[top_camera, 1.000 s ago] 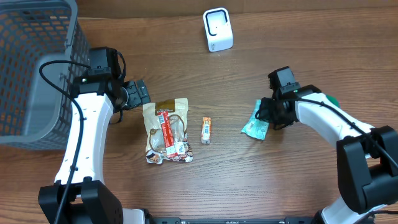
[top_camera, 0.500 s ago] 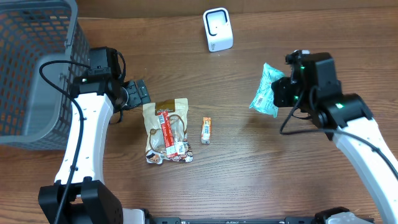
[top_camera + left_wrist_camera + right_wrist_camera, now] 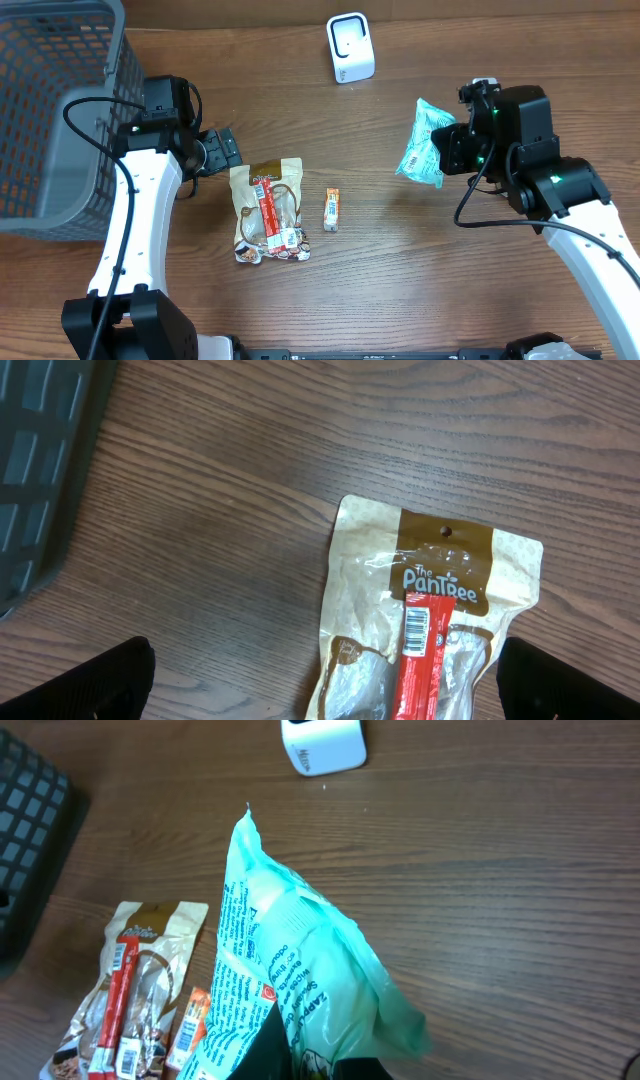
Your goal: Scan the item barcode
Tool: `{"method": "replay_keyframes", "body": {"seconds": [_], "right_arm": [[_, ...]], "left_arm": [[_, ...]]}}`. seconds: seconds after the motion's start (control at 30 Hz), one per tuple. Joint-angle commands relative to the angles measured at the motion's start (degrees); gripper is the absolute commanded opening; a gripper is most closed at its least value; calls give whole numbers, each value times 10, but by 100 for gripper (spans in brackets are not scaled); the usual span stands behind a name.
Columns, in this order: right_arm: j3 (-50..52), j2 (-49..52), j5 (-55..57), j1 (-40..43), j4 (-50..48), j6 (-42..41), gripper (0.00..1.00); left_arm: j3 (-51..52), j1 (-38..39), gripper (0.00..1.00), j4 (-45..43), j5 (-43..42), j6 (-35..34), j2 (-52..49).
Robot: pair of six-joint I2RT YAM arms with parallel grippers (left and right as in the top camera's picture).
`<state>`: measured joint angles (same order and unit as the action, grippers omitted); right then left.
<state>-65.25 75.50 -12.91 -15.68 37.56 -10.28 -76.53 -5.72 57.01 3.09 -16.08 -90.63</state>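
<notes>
One green packet (image 3: 422, 144), clamped at its lower end by the closed right gripper (image 3: 447, 150) and held clear of the table (image 3: 400, 290), right of the one white scanner (image 3: 350, 47) and nearer the front. Long axis nearly upright in the right wrist view, pointed tip toward the scanner. Well apart to the left: one brown bag (image 3: 267, 210), one orange bar (image 3: 332, 209) just beside it, one grey basket (image 3: 40, 100). Left gripper (image 3: 222, 152) wide open, holding nothing. In the left wrist view: barcode on the bag's red strip.
</notes>
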Motion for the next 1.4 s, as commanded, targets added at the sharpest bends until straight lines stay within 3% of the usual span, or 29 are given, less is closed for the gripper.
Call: {"method": "replay_keyframes", "body": {"seconds": [0.0, 0.4, 0.77, 0.93, 1.1, 1.37], "right_arm": [[-12, 7, -13, 0, -2, 3, 4], [-17, 10, -3, -1, -25, -31, 3], [-219, 32, 75, -1, -28, 1, 3], [-249, 44, 85, -1, -67, -28, 3], [-248, 50, 85, -1, 57, -126, 3], [-248, 66, 81, -1, 226, -140, 4]], "left_arm": [[-8, 1, 100, -3, 3, 4, 2], [-8, 1, 100, -3, 3, 5, 2], [-8, 1, 100, -3, 3, 5, 2], [-8, 1, 100, -3, 3, 4, 2], [-8, 1, 100, -3, 3, 4, 2], [-8, 1, 100, -3, 3, 4, 2]]}}
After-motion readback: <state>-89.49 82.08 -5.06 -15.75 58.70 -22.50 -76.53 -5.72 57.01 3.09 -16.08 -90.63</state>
